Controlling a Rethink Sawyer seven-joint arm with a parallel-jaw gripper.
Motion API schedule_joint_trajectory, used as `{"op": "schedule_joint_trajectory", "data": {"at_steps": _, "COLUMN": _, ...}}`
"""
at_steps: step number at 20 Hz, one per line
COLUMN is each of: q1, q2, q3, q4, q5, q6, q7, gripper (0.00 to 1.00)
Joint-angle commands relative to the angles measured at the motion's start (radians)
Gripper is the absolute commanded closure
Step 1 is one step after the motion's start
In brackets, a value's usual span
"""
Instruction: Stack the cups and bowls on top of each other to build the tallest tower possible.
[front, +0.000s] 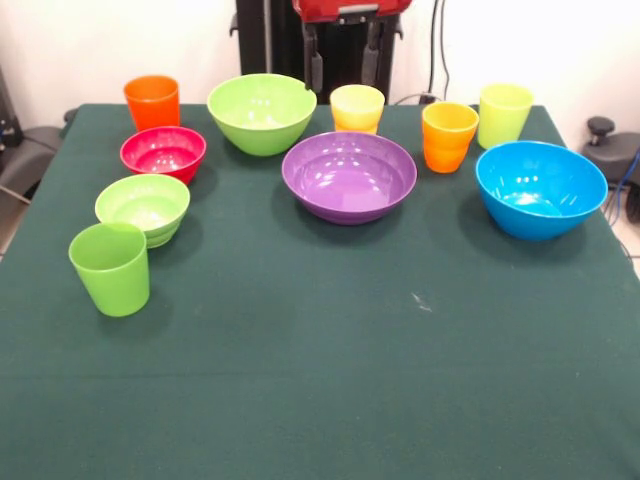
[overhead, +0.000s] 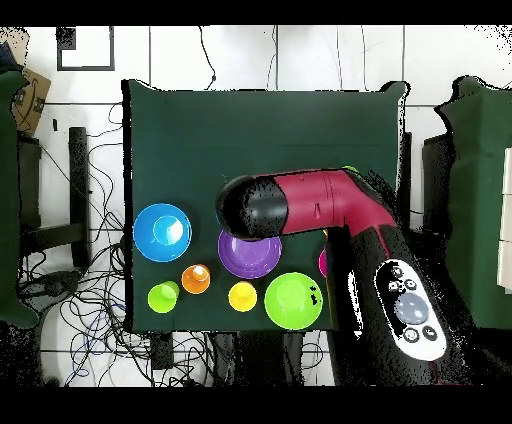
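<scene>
All cups and bowls stand singly on the green table (front: 330, 380); nothing is stacked. Back row: orange cup (front: 152, 102), large lime bowl (front: 262, 112), pale yellow cup (front: 357, 108), orange-yellow cup (front: 449, 137), yellow-green cup (front: 504, 114). Nearer: red bowl (front: 163, 153), small lime bowl (front: 143, 208), green cup (front: 110, 268), purple bowl (front: 349, 176), blue bowl (front: 540, 188). My gripper (front: 343, 60) hangs open and empty high above the table, near the purple bowl. In the overhead view the arm (overhead: 320, 205) hides the gripper and part of the purple bowl (overhead: 250, 258).
The robot's pedestal (front: 290, 30) stands behind the far edge. A black chair (front: 25, 150) is at the left and a stand (front: 600, 140) at the right of the table. Cables (overhead: 90, 300) lie on the floor.
</scene>
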Motion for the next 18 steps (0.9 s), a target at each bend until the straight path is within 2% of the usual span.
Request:
{"op": "schedule_joint_trajectory", "data": {"at_steps": 1, "q1": 0.011, "q2": 0.026, "q3": -0.007, "q4": 0.151, "q5": -0.079, "q6": -0.065, "q7": -0.025, "gripper": 0.00}}
{"op": "schedule_joint_trajectory", "data": {"at_steps": 2, "q1": 0.029, "q2": 0.067, "q3": -0.016, "q4": 0.111, "q5": -0.087, "q6": -0.050, "q7": -0.011, "gripper": 0.00}}
{"op": "schedule_joint_trajectory", "data": {"at_steps": 4, "q1": 0.066, "q2": 0.137, "q3": -0.037, "q4": 0.043, "q5": -0.119, "q6": -0.101, "q7": 0.029, "gripper": 0.00}}
{"op": "schedule_joint_trajectory", "data": {"at_steps": 6, "q1": 0.093, "q2": 0.180, "q3": -0.042, "q4": 0.002, "q5": -0.118, "q6": -0.116, "q7": 0.049, "gripper": 0.00}}
{"op": "schedule_joint_trajectory", "data": {"at_steps": 11, "q1": 0.141, "q2": 0.179, "q3": -0.064, "q4": -0.015, "q5": -0.106, "q6": -0.075, "q7": 0.075, "gripper": 0.00}}
{"op": "schedule_joint_trajectory", "data": {"at_steps": 14, "q1": 0.155, "q2": 0.152, "q3": -0.090, "q4": -0.017, "q5": -0.101, "q6": -0.052, "q7": 0.087, "gripper": 0.00}}
{"op": "schedule_joint_trajectory", "data": {"at_steps": 18, "q1": 0.132, "q2": 0.133, "q3": -0.101, "q4": 0.010, "q5": -0.092, "q6": -0.080, "q7": 0.068, "gripper": 0.00}}
